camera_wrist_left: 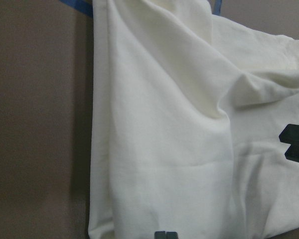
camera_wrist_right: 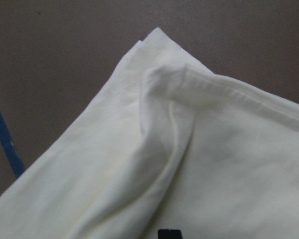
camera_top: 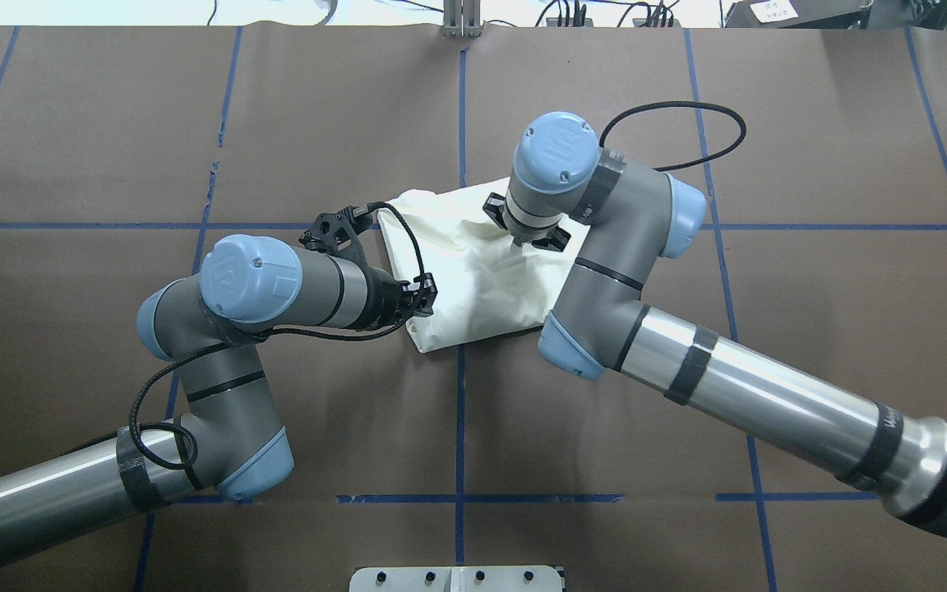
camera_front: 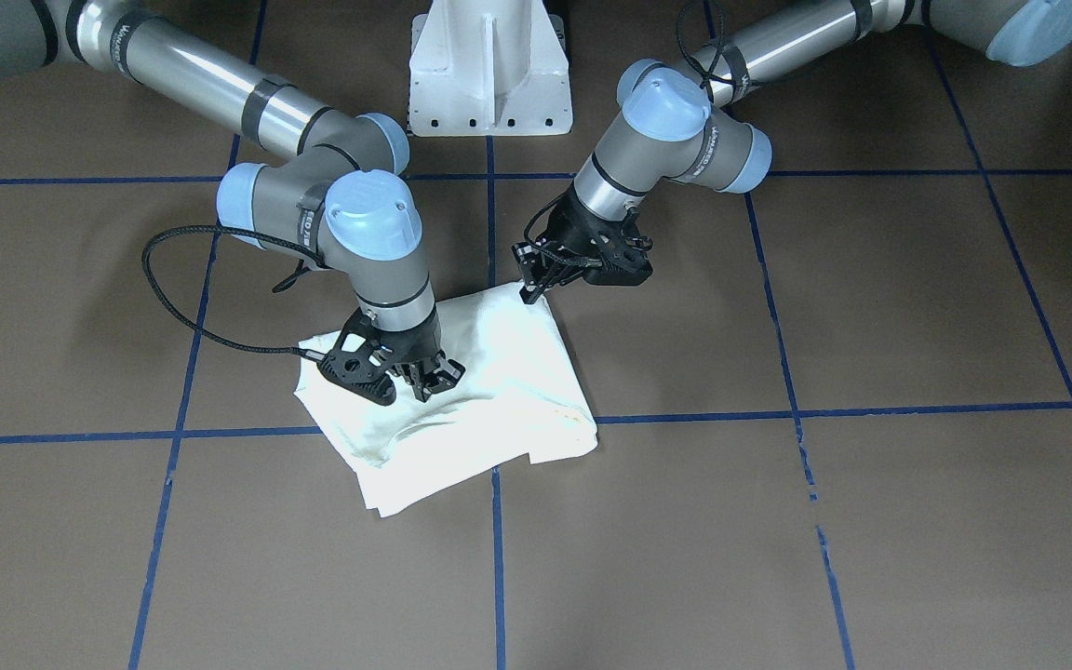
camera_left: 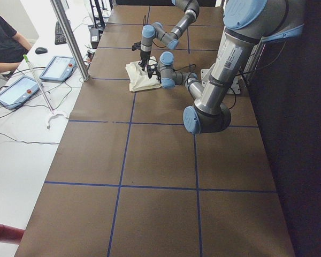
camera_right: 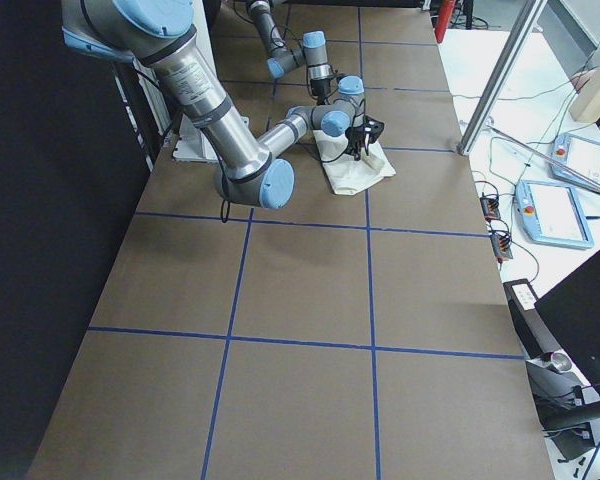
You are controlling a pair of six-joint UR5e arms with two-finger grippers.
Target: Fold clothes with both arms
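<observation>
The cream-white shirt [camera_front: 499, 372] lies folded into a rough rectangle near the table's middle, plain side up; its cat print is hidden. It also shows in the overhead view [camera_top: 473, 271]. My left gripper [camera_front: 530, 290] [camera_top: 424, 298] is at the shirt's corner nearest the base, jaws together on the cloth edge; only its fingertip [camera_wrist_left: 165, 234] shows in the left wrist view. My right gripper [camera_front: 432, 380] [camera_top: 523, 241] stands over the shirt's other side, shut on a raised fold of cloth [camera_wrist_right: 169, 149]. The right gripper also shows in the left wrist view [camera_wrist_left: 295, 144].
The white pedestal base [camera_front: 489, 74] stands behind the shirt. Brown table paper with blue tape lines [camera_front: 778, 414] surrounds it. Beyond the far edge are a metal post [camera_left: 69, 37], control tablets [camera_left: 59, 67] and a seated operator [camera_left: 2, 43].
</observation>
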